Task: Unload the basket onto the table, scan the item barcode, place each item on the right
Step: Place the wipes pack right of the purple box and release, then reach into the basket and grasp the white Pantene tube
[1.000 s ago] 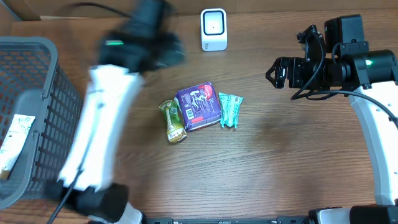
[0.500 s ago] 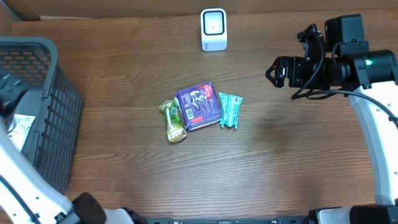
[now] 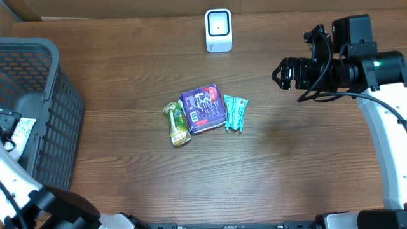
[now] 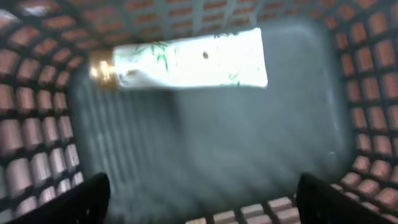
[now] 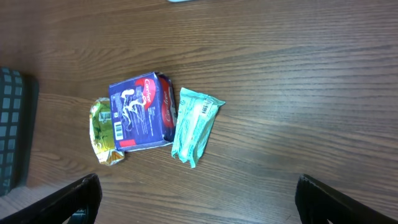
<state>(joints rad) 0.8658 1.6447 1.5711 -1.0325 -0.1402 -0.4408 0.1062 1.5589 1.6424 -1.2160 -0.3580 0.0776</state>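
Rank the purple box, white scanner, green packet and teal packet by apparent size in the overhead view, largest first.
1. purple box
2. white scanner
3. green packet and teal packet: too alike to rank

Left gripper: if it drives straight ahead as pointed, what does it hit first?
Probably the bare grey floor of the basket, dead ahead of the open left gripper. The white tube lies off that line, though blur leaves depth unclear.
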